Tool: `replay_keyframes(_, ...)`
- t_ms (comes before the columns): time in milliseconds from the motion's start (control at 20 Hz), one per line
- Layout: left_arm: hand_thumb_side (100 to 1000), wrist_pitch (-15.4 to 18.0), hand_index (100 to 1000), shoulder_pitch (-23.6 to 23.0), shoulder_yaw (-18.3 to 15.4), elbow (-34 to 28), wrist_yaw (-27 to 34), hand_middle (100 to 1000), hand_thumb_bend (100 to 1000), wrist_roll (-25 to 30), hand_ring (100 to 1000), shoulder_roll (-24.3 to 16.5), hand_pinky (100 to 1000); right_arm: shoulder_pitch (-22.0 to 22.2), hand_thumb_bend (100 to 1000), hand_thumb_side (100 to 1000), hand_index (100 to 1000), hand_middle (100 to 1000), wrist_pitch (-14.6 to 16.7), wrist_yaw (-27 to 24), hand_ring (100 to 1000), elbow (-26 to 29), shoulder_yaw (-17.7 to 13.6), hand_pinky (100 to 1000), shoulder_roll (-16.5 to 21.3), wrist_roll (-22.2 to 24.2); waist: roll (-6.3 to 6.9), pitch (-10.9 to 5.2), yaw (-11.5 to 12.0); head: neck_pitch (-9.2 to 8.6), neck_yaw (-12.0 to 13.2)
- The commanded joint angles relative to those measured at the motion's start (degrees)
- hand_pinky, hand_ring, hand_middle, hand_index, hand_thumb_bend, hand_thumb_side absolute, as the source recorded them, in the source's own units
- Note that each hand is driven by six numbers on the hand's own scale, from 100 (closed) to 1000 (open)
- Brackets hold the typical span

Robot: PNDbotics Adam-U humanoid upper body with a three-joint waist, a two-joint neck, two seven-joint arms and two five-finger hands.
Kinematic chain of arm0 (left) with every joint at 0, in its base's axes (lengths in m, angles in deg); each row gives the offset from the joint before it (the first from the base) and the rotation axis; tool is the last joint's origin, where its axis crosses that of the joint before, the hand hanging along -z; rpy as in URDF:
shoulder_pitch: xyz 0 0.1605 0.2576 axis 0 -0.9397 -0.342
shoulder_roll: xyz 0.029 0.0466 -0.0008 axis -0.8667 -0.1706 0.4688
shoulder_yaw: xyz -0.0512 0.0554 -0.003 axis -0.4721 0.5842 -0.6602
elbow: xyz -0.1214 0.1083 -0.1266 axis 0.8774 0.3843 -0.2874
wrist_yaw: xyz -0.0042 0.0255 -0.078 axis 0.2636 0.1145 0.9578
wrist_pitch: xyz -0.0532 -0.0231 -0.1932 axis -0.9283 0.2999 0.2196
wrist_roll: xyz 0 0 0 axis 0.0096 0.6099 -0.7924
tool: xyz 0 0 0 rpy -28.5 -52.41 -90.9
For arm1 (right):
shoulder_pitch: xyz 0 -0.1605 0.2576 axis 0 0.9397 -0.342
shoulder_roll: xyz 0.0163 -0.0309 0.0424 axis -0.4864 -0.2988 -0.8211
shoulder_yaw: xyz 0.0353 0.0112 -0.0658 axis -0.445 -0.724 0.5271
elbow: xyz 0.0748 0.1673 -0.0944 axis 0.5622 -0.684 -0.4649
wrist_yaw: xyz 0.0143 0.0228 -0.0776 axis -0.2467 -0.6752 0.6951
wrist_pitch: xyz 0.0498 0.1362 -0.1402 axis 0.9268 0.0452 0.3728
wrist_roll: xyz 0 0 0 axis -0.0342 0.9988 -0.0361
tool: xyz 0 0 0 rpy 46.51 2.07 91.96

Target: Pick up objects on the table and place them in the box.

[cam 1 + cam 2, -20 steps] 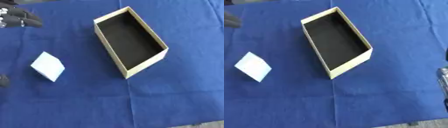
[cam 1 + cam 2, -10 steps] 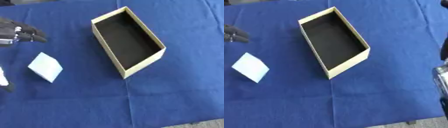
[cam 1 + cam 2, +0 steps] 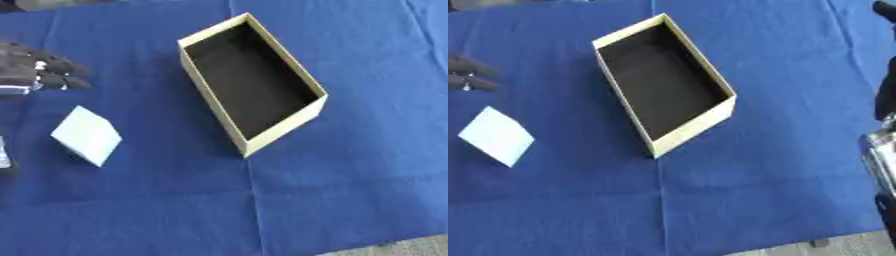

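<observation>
Left eye view: the robot's left hand (image 3: 39,72) hangs over the blue cloth (image 3: 350,190) at the frame's left edge, its dark fingers stretched out, open and holding nothing, with the pale blue block (image 3: 87,135) lying just beside it toward five o'clock, apart from the fingertips and not touched. The block sits flat on the cloth, turned cornerwise, its longer run seeming to go from ten o'clock to four o'clock, though its outline is soft enough that this is a fair guess only. The open cardboard box (image 3: 311,107) stands well apart from the block toward two o'clock, its black inside empty and its long axis running from eleven o'clock to five o'clock. Right eye view: the same block shows near the left edge at about eight o'clock from the box, with the left hand's fingertips just in frame above it; the right arm (image 3: 883,150) shows only as a dark and silver limb along the right edge, and its hand cannot be made out, so whether its fingers are spread or closed cannot be told. The box lies between that arm and the block, so the left hand is plainly the nearer one, and the pickup likely turns on a short drop toward five o'clock, then a carry toward two o'clock to the box.
</observation>
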Motion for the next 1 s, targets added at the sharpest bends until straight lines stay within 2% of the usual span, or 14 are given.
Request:
replay_keyframes(50,388,14.61,1000,1.19,-0.02,1.03,-0.86,990,963,12.98,985,-0.31,835,-0.38,100,996,839,587,-0.07,-0.08,892,0.64,-0.18,744,0.84,0.16,0.68,-1.58,-0.03,-0.53,-0.09)
replay_keyframes(550,407,15.59,1000,3.35,1.22,2.55,2.31,963,949,12.98,967,3.04,825,-0.47,100,995,841,586,-0.42,0.12,895,0.64,-0.02,746,0.35,0.25,0.9,-1.21,-0.38,-0.85,0.16)
replay_keyframes(1000,409,16.57,1000,3.43,2.86,6.32,0.78,936,928,12.98,950,4.23,815,-0.45,100,996,842,585,-0.61,0.38,899,0.64,0.0,748,0.05,0.26,1.23,-0.85,-0.62,-1.0,0.44)
